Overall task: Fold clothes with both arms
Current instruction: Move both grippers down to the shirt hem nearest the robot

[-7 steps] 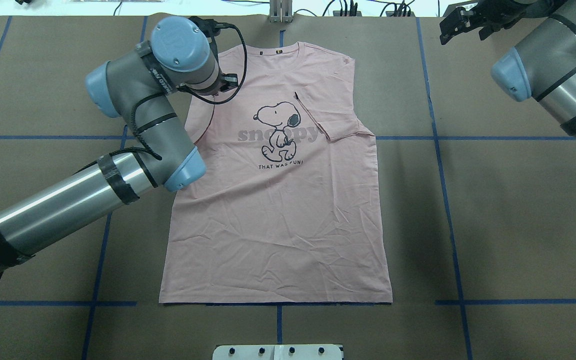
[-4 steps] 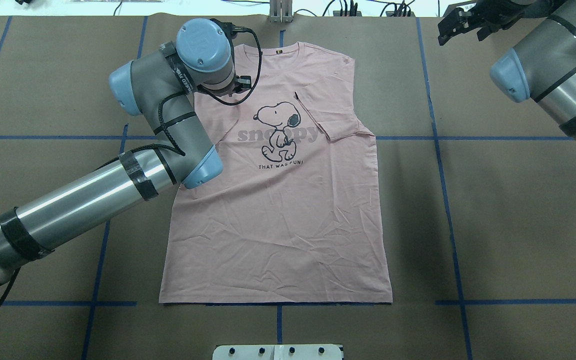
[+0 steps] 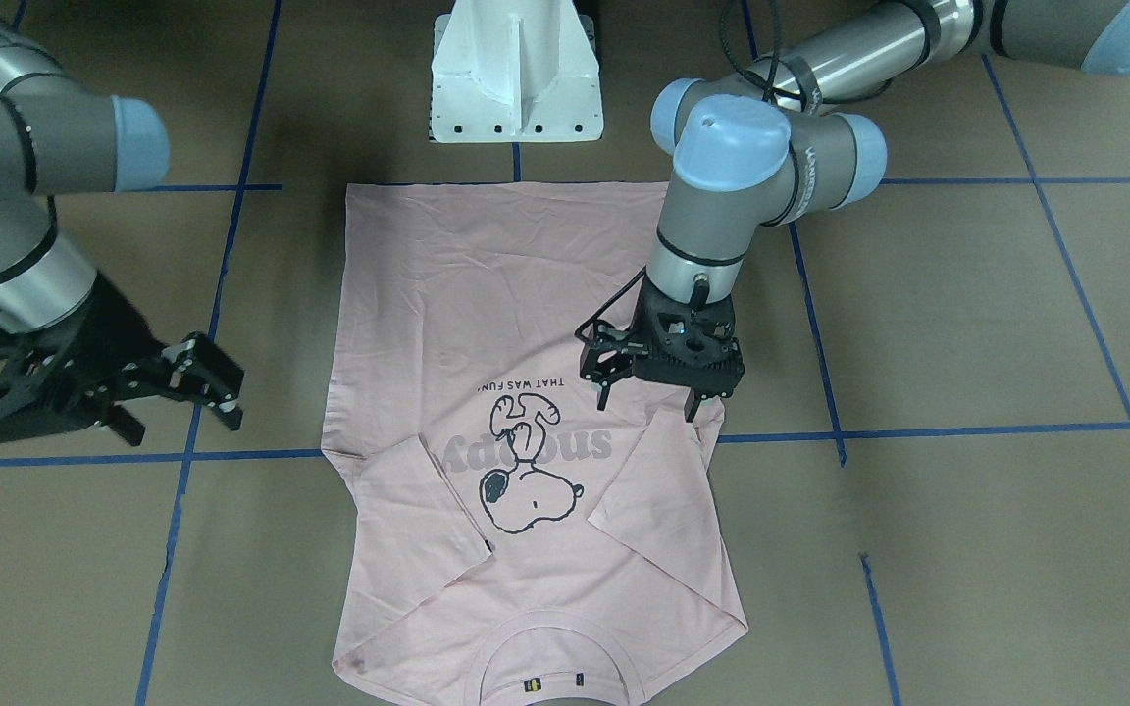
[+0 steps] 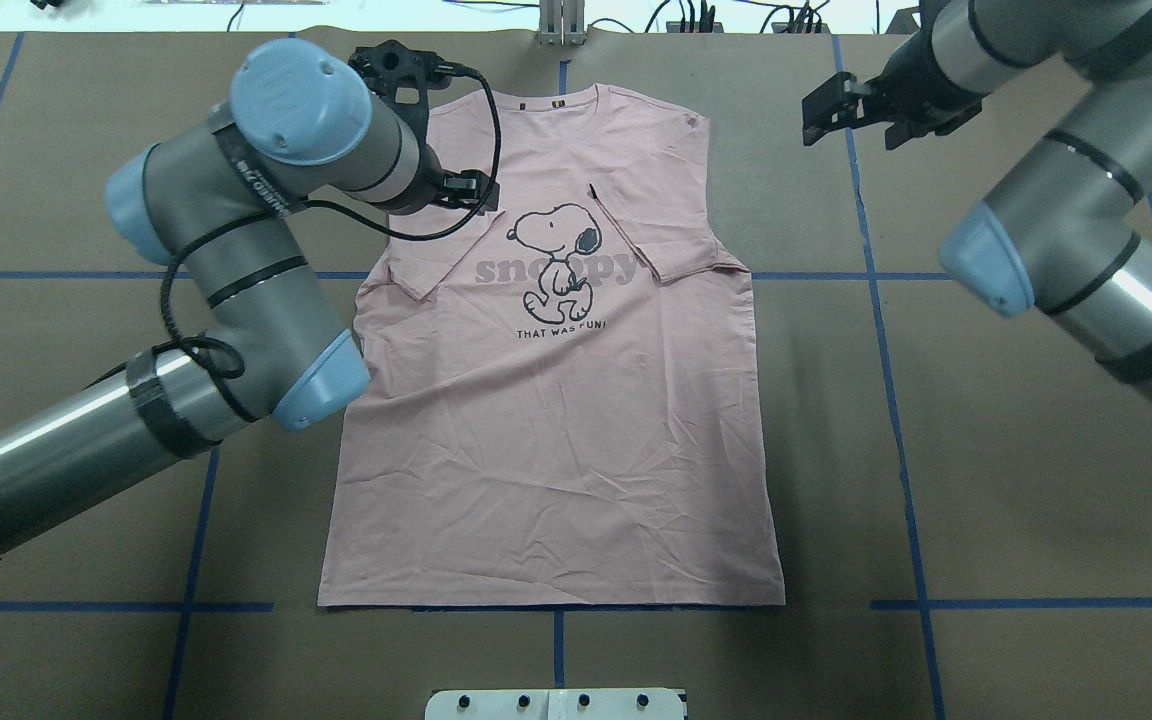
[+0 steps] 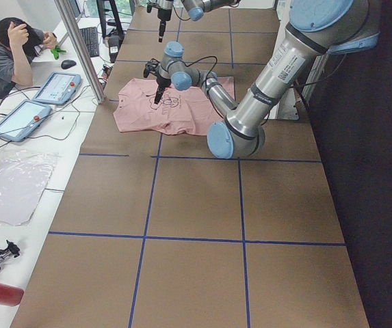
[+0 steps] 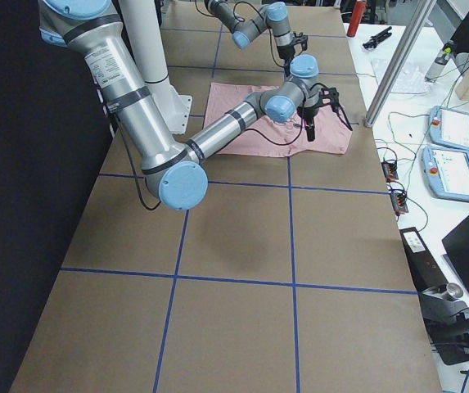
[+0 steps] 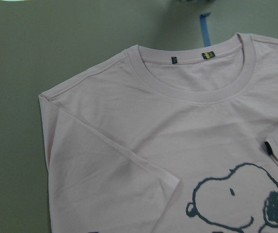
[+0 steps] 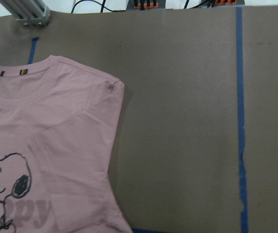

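The pale pink T-shirt [image 4: 556, 430] lies flat on the table, dog print up and collar at the far side. Both sleeves are folded inward: the left one [image 4: 431, 265] and the right one [image 4: 671, 230]. My left gripper [image 3: 646, 407] is open and empty, hovering just above the folded left sleeve [image 3: 643, 490]; in the overhead view its wrist partly hides the fingers. My right gripper [image 4: 831, 115] is open and empty, off the shirt beside its right shoulder, and shows in the front view too [image 3: 217, 387]. The wrist views show the shirt and the table, no fingers.
The table is covered in brown paper with blue tape lines [image 4: 876, 280]. The white pedestal base [image 3: 516, 78] stands at the robot's side. An aluminium post [image 4: 561, 25] rises behind the collar. A person [image 5: 11, 48] sits at a desk with tablets [image 5: 55, 85].
My left arm swung right over the shirt, then drew back left; the left sleeve now lies folded inward and uncovered. My right gripper moved left and nearer, toward the shirt's right shoulder.
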Controlling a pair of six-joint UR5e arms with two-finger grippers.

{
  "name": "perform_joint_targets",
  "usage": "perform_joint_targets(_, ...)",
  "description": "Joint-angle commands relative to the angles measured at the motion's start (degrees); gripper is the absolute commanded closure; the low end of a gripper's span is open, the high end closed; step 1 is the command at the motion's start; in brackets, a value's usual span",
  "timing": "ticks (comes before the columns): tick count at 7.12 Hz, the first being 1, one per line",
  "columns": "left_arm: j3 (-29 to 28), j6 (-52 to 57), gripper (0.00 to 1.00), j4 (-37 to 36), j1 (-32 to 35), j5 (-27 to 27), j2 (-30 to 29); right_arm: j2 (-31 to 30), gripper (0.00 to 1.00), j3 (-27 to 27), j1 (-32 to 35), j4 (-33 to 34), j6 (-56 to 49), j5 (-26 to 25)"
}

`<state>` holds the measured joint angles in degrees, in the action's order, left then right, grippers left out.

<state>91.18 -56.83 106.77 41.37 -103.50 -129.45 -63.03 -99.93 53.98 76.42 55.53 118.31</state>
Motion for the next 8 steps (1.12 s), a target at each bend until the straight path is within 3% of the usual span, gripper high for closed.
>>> perform_joint_targets(1,14.9,-0.8,0.00,0.5,-2.7,-3.1,10.0,-9.8,0.00,-18.2,-14.5,4.6,14.6,-11.8)
perform_joint_targets(3,24.8,-8.4,0.00,0.4,-7.8,-2.4,17.4,-20.1,0.00,-29.3,-27.9,4.2,29.6,-22.3)
perform_joint_targets(4,27.4,-14.7,0.00,0.4,-12.1,0.5,20.5,-21.9,0.00,-29.7,-35.4,4.1,35.5,-30.9)
perform_joint_targets(5,29.3,-19.9,0.00,0.5,-16.6,4.5,23.4,-22.7,0.02,-30.1,-39.6,4.0,39.4,-33.9)
perform_joint_targets(7,29.1,-34.3,0.37,0.4,-24.6,10.6,25.7,-23.0,0.11,-30.1,-43.9,4.3,45.9,-37.3)
perform_joint_targets(8,28.4,-36.7,0.41,0.5,-27.9,12.3,28.8,-23.1,0.13,-30.0,-44.5,4.5,46.2,-37.4)
